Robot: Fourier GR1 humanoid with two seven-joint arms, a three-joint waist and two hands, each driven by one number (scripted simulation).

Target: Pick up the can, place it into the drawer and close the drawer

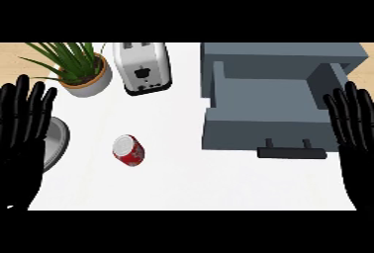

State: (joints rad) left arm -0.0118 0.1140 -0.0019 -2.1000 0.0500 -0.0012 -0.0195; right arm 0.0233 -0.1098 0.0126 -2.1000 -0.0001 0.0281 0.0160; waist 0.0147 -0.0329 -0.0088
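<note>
While both hands rest open, left hand point(25, 123) and right hand point(354, 123) at view edges, pick step not begun. Can point(128, 150) on its side on bench point(190, 183), left of open drawer point(263, 116). Next, likely: reach, curl round can.

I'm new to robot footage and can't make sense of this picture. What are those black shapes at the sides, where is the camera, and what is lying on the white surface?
The camera sits at the robot's head, looking steeply down at a white counter. The black shapes are the robot's own hands: the left hand and the right hand, both open, fingers up, resting at the edges. Neither holds anything. On the counter lies a red can on its side. Behind it stand a potted plant and a toaster. At the right is a grey drawer, pulled open, with a dark handle. A grey round object shows partly behind the left hand.
</note>
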